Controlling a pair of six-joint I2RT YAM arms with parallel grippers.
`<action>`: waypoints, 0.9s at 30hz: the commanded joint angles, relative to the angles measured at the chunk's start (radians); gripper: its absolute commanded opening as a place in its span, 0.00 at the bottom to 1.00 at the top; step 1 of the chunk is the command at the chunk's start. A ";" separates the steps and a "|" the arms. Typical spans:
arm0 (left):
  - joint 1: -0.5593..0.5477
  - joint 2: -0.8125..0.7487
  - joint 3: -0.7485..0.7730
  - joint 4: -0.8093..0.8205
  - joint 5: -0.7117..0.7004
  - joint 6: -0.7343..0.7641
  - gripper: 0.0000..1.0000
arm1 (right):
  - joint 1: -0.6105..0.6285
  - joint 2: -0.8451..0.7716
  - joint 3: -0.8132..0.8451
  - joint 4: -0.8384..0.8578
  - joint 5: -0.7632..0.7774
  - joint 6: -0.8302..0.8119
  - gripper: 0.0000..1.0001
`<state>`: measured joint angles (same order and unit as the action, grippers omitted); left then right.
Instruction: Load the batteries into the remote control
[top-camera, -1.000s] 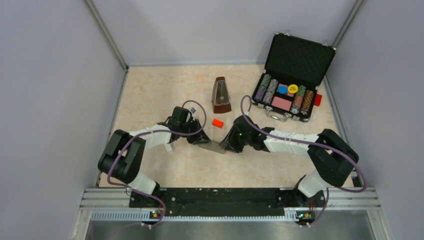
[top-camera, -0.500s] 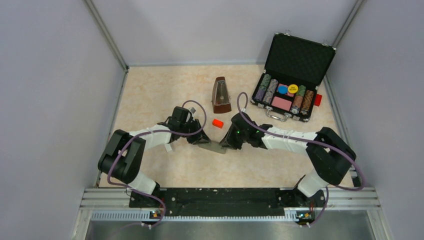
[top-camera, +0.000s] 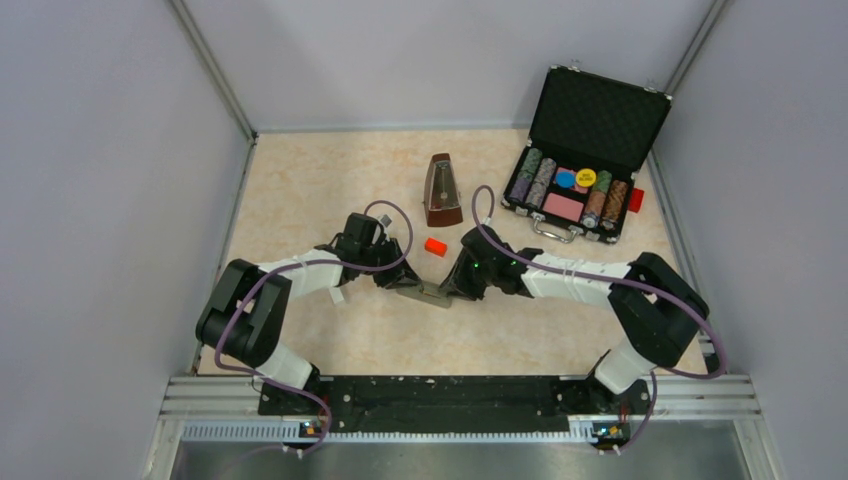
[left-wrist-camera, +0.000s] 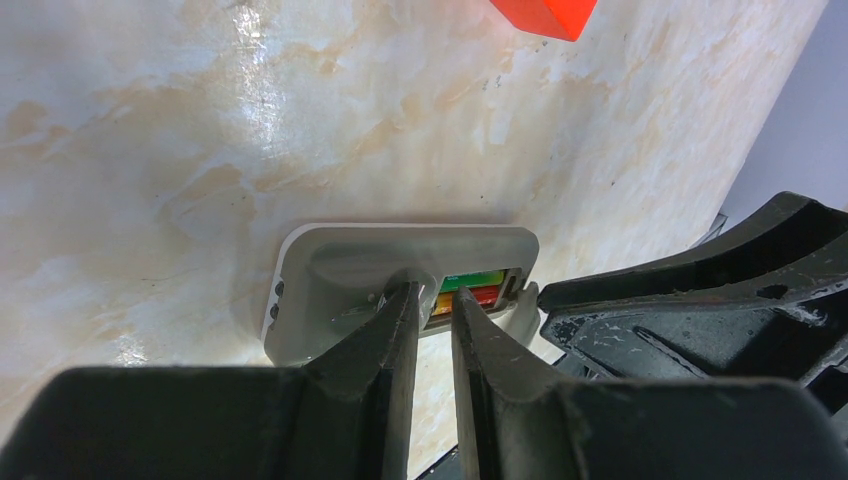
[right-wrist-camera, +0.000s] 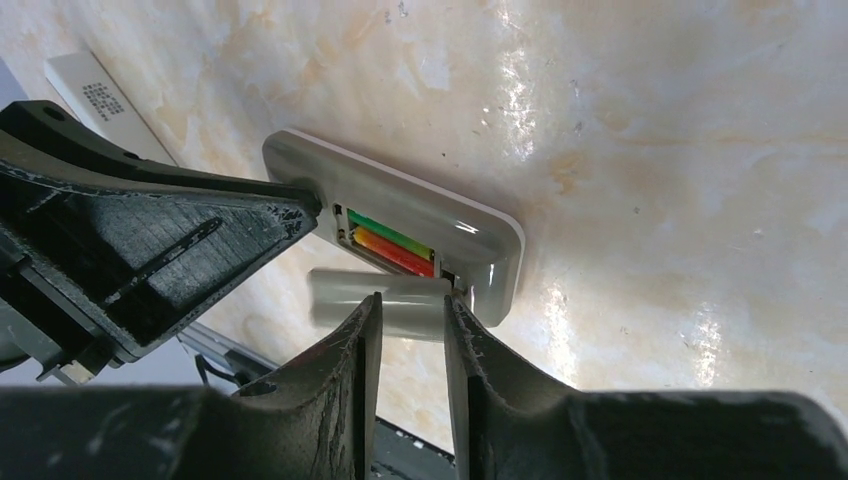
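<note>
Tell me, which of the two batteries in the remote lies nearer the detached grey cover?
The red-orange battery: it lies on the recess side facing the grey cover, with the green battery beyond it, farther inside the remote control.

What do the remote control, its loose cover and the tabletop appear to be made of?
The remote control and cover, the latter held in the right gripper: probably moulded grey plastic, satin, judging by rounded edges and soft highlights. The tabletop: glossy beige marble-look surface with veining and glare; stone or laminate, I cannot tell.
</note>
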<state>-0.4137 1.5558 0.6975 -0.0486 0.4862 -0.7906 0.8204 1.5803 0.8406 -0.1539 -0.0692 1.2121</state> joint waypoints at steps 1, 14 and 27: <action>0.001 -0.001 0.003 -0.009 -0.028 0.017 0.24 | -0.010 -0.054 0.016 0.036 0.026 0.002 0.29; 0.001 -0.011 0.004 -0.019 -0.032 0.020 0.24 | -0.010 -0.085 0.002 0.004 0.060 0.004 0.29; 0.001 -0.014 0.007 -0.024 -0.035 0.022 0.24 | 0.008 -0.071 0.071 -0.174 0.084 -0.235 0.36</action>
<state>-0.4137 1.5555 0.6975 -0.0498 0.4843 -0.7902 0.8227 1.5311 0.8528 -0.2607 -0.0010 1.1133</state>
